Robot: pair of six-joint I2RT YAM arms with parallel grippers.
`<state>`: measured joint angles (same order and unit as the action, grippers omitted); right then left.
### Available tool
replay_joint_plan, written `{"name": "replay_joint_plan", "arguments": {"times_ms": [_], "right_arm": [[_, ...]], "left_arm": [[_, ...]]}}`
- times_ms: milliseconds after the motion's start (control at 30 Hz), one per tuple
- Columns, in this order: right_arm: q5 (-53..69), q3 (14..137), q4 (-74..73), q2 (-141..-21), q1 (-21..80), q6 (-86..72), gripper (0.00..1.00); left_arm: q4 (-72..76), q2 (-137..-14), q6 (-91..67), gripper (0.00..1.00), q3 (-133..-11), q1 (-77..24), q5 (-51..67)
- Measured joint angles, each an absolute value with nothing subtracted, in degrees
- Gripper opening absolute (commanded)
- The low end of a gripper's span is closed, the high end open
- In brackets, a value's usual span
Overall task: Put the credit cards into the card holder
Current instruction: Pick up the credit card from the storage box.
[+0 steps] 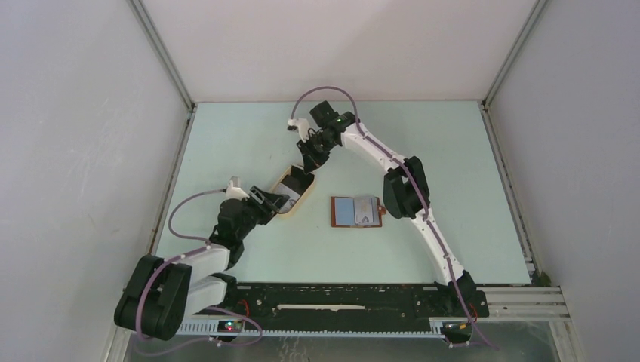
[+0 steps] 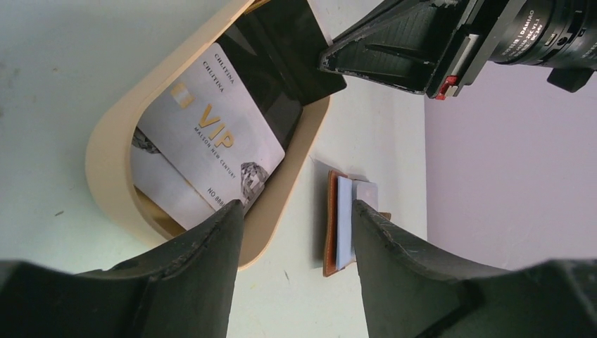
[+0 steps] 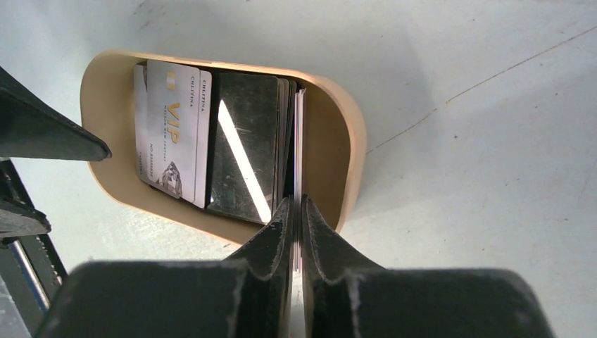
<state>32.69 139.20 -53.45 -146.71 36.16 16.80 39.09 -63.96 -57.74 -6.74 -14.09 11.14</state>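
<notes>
Right wrist view: pinching one edge-on credit card (image 3: 299, 141) at the tray (image 3: 350, 141) wall in the right end effector (image 3: 296, 203), with the left end effector (image 2: 297, 208) wide; next, opening the right end effector while still at the tray.

Our left arm (image 1: 198, 260) is folded close to its base, the forearm reaching forward and to the right. The left gripper (image 2: 296, 211) has its fingers spread apart with nothing between them. Our right arm (image 1: 377, 154) stretches in a long diagonal toward the far left, wrist bent downward — the right gripper (image 3: 296, 205) points down, fingers pinched on the edge of a credit card (image 3: 299, 141).
</notes>
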Motion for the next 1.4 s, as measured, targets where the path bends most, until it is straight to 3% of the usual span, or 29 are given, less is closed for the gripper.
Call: {"name": "replay_joint_plan", "arguments": {"times_ms": [67,233,567,833,1000,1400], "right_arm": [[33.5,139.2,-53.4,-146.7,35.6,16.4,0.08],[36.1,139.4,-53.5,-146.7,34.4,15.4,0.29],[39.0,140.5,-53.4,-147.7,33.7,14.4,0.42],[39.9,141.9,-53.3,-149.8,34.4,13.6,0.42],[40.5,142.0,-53.4,-150.2,35.0,13.5,0.29],[38.9,142.9,-52.8,-151.6,36.0,11.7,0.45]], "left_arm": [[40.0,-65.2,-58.1,0.62,-7.3,-14.1,11.4],[42.2,-68.9,-58.5,0.61,-8.1,-14.0,12.8],[45.9,-75.1,-59.2,0.61,-10.6,-13.6,15.5],[47.7,-76.1,-59.6,0.61,-10.7,-13.3,16.4],[48.0,-76.1,-59.6,0.61,-10.7,-13.3,16.8],[48.0,-76.1,-59.6,0.61,-10.7,-12.6,17.0]]}}
